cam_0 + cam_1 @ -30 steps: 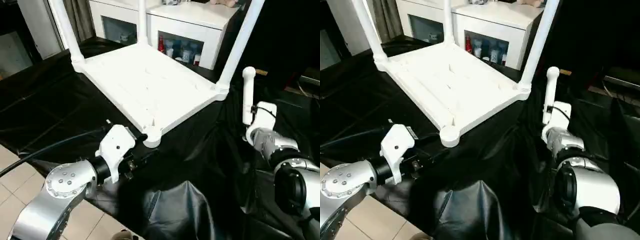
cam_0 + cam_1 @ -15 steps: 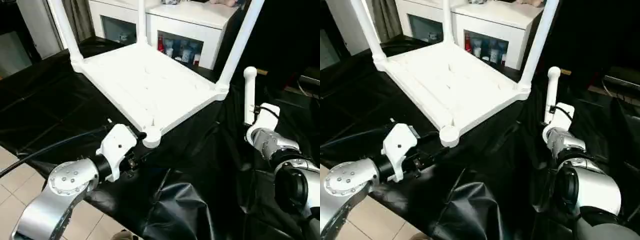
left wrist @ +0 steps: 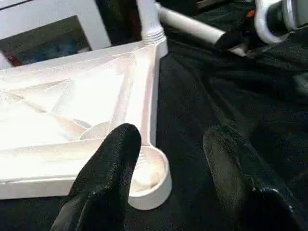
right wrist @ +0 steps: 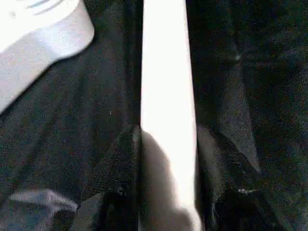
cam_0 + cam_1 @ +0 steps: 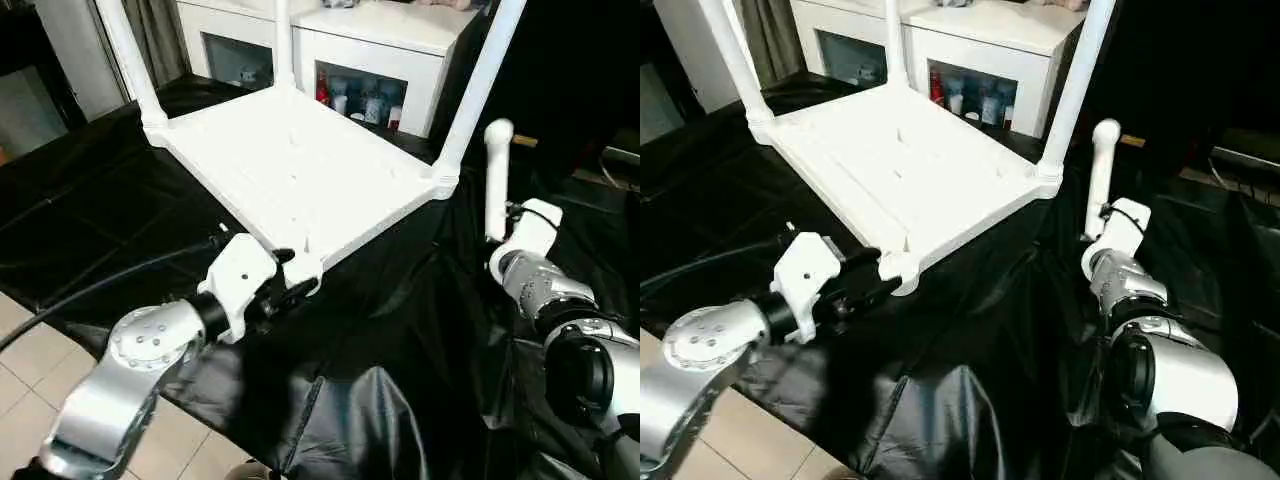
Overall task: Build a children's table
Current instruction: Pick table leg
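The children's table lies upside down on a black sheet: its white ribbed top (image 5: pixel 300 160) carries three upright legs, at the far left (image 5: pixel 130 60), the far middle (image 5: pixel 283 40) and the right corner (image 5: pixel 478 90). The near corner socket (image 5: pixel 305 268) holds no leg. My left gripper (image 5: pixel 290 285) is open at that socket; in the left wrist view one finger (image 3: pixel 106 178) overlaps the socket's rim (image 3: pixel 154 178) and the other (image 3: pixel 236 168) stands off over the sheet. My right gripper (image 5: pixel 500 232) is shut on the fourth leg (image 5: pixel 495 180), held low and nearly flat beside the table's right corner, its fingers (image 4: pixel 120 159) pressed against the leg (image 4: pixel 166 96).
A white cabinet (image 5: pixel 400 30) with glass doors stands just behind the table. The crumpled black sheet (image 5: pixel 100 200) covers the work surface and bulges near the front (image 5: pixel 370 420). A black cable (image 5: pixel 100 290) runs to my left arm. Tiled floor (image 5: pixel 20 350) shows at the lower left.
My left gripper has moved forward up to the near corner socket. My right gripper's fingers have closed on the fourth leg, which stays nearly flat.
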You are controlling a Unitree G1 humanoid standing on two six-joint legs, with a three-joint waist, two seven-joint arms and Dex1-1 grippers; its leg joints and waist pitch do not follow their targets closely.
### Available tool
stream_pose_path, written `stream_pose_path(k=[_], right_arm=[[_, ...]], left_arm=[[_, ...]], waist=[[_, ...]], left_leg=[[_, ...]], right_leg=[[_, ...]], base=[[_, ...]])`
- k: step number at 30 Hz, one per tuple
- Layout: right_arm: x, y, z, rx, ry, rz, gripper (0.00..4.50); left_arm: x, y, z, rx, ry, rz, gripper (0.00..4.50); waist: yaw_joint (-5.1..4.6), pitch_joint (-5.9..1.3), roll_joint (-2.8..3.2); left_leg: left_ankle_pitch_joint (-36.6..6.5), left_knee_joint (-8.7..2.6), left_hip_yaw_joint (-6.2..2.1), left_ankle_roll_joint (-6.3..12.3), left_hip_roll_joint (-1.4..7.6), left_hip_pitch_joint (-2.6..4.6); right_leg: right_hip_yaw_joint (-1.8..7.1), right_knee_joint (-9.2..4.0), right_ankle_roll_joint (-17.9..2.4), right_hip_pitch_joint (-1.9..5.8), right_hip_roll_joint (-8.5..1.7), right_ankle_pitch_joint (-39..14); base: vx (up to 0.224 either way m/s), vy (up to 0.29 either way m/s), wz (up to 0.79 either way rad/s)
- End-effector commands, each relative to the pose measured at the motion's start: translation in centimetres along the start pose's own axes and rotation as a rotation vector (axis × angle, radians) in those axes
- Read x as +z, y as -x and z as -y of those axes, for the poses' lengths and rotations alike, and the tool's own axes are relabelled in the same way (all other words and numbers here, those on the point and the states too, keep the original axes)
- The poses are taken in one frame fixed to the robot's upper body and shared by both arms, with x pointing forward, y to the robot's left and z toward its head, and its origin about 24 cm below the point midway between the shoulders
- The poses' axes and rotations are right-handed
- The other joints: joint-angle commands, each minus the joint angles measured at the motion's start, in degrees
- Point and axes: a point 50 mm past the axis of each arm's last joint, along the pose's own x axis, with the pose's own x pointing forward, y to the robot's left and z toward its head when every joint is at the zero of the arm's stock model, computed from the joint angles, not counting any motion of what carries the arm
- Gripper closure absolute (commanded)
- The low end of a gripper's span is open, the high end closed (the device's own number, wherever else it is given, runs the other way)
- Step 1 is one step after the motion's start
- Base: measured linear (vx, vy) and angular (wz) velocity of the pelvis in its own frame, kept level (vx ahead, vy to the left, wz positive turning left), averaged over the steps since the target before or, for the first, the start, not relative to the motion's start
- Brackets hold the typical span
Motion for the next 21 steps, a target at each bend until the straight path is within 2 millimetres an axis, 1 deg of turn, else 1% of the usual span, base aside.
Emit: stream_pose_path(k=[1, 2, 3, 4, 5, 6, 7, 8, 9, 10, 11, 12, 13, 14, 15, 16, 17, 18, 19, 20, 21], right_arm=[[1.8, 0.1, -0.6, 0.051, 0.002, 0.096, 3.22], [1.9, 0.1, -0.7, 0.061, 0.015, 0.107, 3.22], [2.0, 0.1, -0.6, 0.064, 0.028, 0.119, 3.22], [2.0, 0.2, -0.4, 0.061, 0.029, 0.127, 3.22], [2.0, 0.2, -0.3, 0.072, 0.036, 0.132, 3.22], [1.8, 0.2, -0.3, 0.079, 0.050, 0.132, 3.22], [1.5, 0.3, 0.2, 0.075, 0.075, 0.129, 3.22], [1.5, 0.3, 0.2, 0.075, 0.075, 0.129, 3.22], [1.4, 0.4, 0.3, 0.074, 0.076, 0.129, 3.22], [0.9, 0.6, 1.0, 0.048, 0.079, 0.129, 3.22], [0.6, 0.8, 1.3, 0.043, 0.067, 0.125, 3.22], [0.2, 1.1, 1.5, 0.040, 0.055, 0.118, 3.22], [-0.1, 1.3, 1.6, 0.038, 0.054, 0.118, 3.22], [-1.2, 2.3, 1.8, 0.036, 0.059, 0.119, 3.22], [-2.0, 3.3, 1.7, 0.049, 0.074, 0.122, 3.22], [-2.5, 3.8, 1.7, 0.055, 0.076, 0.122, 3.22], [-3.0, 4.4, 1.6, 0.057, 0.077, 0.119, 3.22], [-3.4, 4.9, 1.5, 0.067, 0.083, 0.114, 3.22], [-3.9, 5.5, 1.3, 0.082, 0.086, 0.111, 3.22], [-4.2, 5.8, 1.2, 0.093, 0.088, 0.109, 3.22], [-4.6, 6.5, 0.9, 0.106, 0.098, 0.110, 3.22]], left_arm=[[-0.5, -0.2, -0.6, 0.058, 0.004, -0.006, 1.94], [-0.7, -0.3, -0.7, 0.075, 0.013, -0.005, 1.94], [-0.9, -0.6, -1.0, 0.100, 0.033, 0.001, 1.94], [-1.0, -0.8, -1.1, 0.116, 0.042, 0.003, 1.94], [-1.1, -1.0, -1.2, 0.126, 0.045, 0.002, 1.94], [-1.2, -1.1, -1.3, 0.132, 0.047, 0.003, 1.94], [-1.5, -1.3, -1.3, 0.143, 0.048, 0.002, 1.94], [-1.5, -1.3, -1.3, 0.143, 0.048, 0.002, 1.94], [-1.5, -1.4, -1.3, 0.145, 0.048, 0.002, 1.94], [-1.6, -1.5, -1.0, 0.141, 0.048, 0.004, 1.94], [-1.7, -1.5, -0.9, 0.139, 0.048, 0.004, 1.94], [-1.8, -1.5, -0.8, 0.133, 0.048, 0.004, 1.94], [-1.8, -1.6, -0.8, 0.132, 0.049, 0.005, 1.94], [-1.9, -1.6, -0.6, 0.128, 0.052, 0.009, 1.94], [-1.9, -1.6, -0.6, 0.130, 0.053, 0.013, 1.94], [-1.9, -1.7, -0.6, 0.130, 0.051, 0.014, 1.94], [-1.8, -1.7, -0.6, 0.131, 0.046, 0.016, 1.94], [-1.8, -1.7, -0.6, 0.136, 0.046, 0.023, 1.94], [-1.7, -1.8, -0.6, 0.139, 0.049, 0.029, 1.94], [-1.7, -1.8, -0.6, 0.141, 0.052, 0.033, 1.94], [-1.6, -1.9, -0.5, 0.139, 0.051, 0.038, 1.94]], waist=[[-0.33, -4.21, 0.16], [-0.38, -4.28, 0.20], [-0.55, -4.31, 0.69], [-0.70, -4.24, 0.51], [-0.78, -4.32, 1.15], [-1.06, -4.33, 1.14], [-1.18, -4.23, 0.94], [-1.13, -4.37, 0.80], [-1.27, -4.52, 0.83], [-1.35, -4.51, 0.71], [-1.19, -4.45, 0.78], [-1.18, -4.57, 0.74], [-1.25, -4.73, 0.73], [-1.32, -4.48, 0.78], [-1.12, -4.38, 0.74], [-1.15, -4.44, 0.81], [-1.34, -4.47, 0.71], [-1.56, -4.21, 1.09], [-1.65, -4.14, 1.06], [-1.78, -4.05, 1.08], [-1.85, -3.90, 2.28]], left_leg=[[-7.98, -4.98, -1.98, 1.63, 4.80, 0.06], [-7.98, -4.88, -1.96, 1.89, 4.79, 0.13], [-7.61, -4.84, -2.05, 2.04, 4.84, 0.08], [-7.53, -4.87, -1.97, 2.19, 4.78, 0.07], [-7.64, -4.77, -2.07, 2.08, 4.77, 0.13], [-8.06, -4.82, -2.06, 2.25, 4.79, 0.13], [-8.31, -4.91, -2.02, 2.51, 4.74, 0.14], [-7.69, -4.80, -1.93, 2.82, 4.77, 0.34], [-6.60, -4.81, -2.05, 3.07, 4.78, 0.06], [-6.28, -4.81, -2.01, 3.19, 4.86, 0.04], [-5.35, -4.82, -1.99, 3.48, 4.91, 0.13], [-4.42, -4.87, -2.05, 3.74, 4.93, 0.06], [-4.01, -4.88, -2.15, 3.74, 5.02, 0.06], [-4.69, -5.01, -2.05, 3.96, 4.97, 0.08], [-4.73, -5.22, -2.13, 3.95, 5.07, 0.06], [-4.54, -5.26, -2.23, 3.82, 5.11, 0.12], [-4.97, -5.50, -2.33, 3.80, 5.16, 0.25], [-6.14, -5.71, -2.36, 3.40, 4.97, -0.01], [-7.49, -5.81, -2.32, 2.89, 5.08, 0.17], [-9.25, -5.87, -2.24, 2.28, 4.91, 0.56], [-10.59, -5.92, -2.42, 1.77, 4.84, 0.64]], right_leg=[[3.87, -4.41, -12.27, 3.14, -6.12, -14.40], [3.91, -4.54, -12.01, 3.17, -6.25, -15.11], [3.94, -4.51, -12.02, 3.19, -6.28, -15.38], [3.85, -4.74, -11.80, 3.13, -6.13, -15.63], [3.84, -4.64, -11.69, 3.18, -6.14, -15.81], [3.78, -4.77, -11.52, 3.17, -6.00, -16.10], [3.74, -5.07, -11.25, 3.16, -5.86, -16.42], [3.86, -5.06, -10.91, 3.12, -5.92, -16.06], [3.81, -4.80, -11.41, 3.37, -5.94, -15.18], [3.82, -4.79, -11.46, 3.33, -5.90, -14.91], [3.92, -4.87, -10.81, 3.27, -5.83, -14.33], [3.92, -4.76, -10.35, 3.38, -5.71, -13.37], [3.91, -4.48, -10.54, 3.40, -5.83, -12.89], [3.89, -4.98, -10.29, 3.25, -5.70, -13.80], [4.13, -5.15, -8.65, 3.39, -5.87, -14.24], [4.16, -5.09, -8.02, 3.34, -5.79, -14.24], [4.06, -5.17, -7.77, 3.18, -5.78, -15.06], [4.07, -5.75, -6.88, 3.36, -5.71, -17.66], [4.07, -5.89, -6.70, 3.12, -5.81, -19.35], [4.07, -6.42, -6.08, 2.92, -5.84, -22.08], [4.08, -6.52, -5.89, 2.81, -5.89, -23.57]], base=[[0.000, 0.000, 0.00], [0.000, 0.000, 0.00], [0.000, 0.000, 0.00], [0.000, 0.000, 0.00], [0.000, 0.000, 0.00], [0.000, 0.000, 0.00], [0.000, 0.000, 0.00], [0.000, 0.000, 0.00], [0.000, 0.000, 0.00], [0.000, 0.000, 0.00], [0.000, 0.000, 0.00], [0.000, 0.000, 0.00], [0.000, 0.000, 0.00], [0.000, 0.000, 0.00], [0.000, 0.000, 0.00], [0.000, 0.000, 0.00], [0.000, 0.000, 0.00], [0.000, 0.000, 0.00], [0.000, 0.000, 0.00], [0.000, 0.000, 0.00], [0.000, 0.000, 0.00]])
